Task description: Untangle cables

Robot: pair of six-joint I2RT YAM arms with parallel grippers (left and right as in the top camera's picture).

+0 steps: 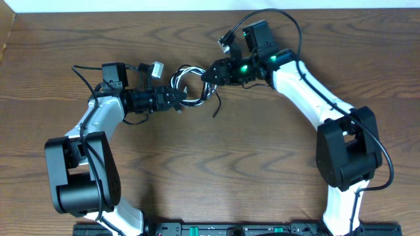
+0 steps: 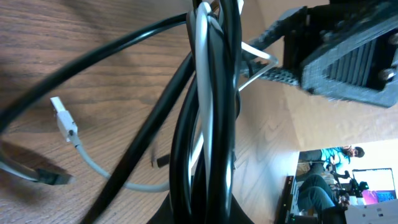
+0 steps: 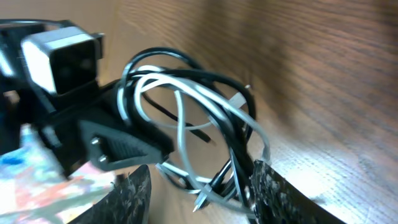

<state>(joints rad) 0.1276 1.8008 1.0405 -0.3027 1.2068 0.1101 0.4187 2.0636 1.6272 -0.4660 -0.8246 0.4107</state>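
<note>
Overhead: cables (image 1: 188, 87) form one white-and-black knot near the bench's (image 1: 262, 151) middle, none separated yet; left claw (image 1: 177, 99) grips it, right claw (image 1: 207, 74) stands open beside it.

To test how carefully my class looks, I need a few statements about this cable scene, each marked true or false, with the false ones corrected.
1. The cables include black and white cords. True.
2. The cables lie at the right edge of the table. False: they are in the middle, between the two grippers.
3. The left gripper is shut on the cables. True.
4. The right gripper has its fingers pressed together. False: they stand apart, with cable loops between them.
5. The table has a wood-grain top. True.
</note>
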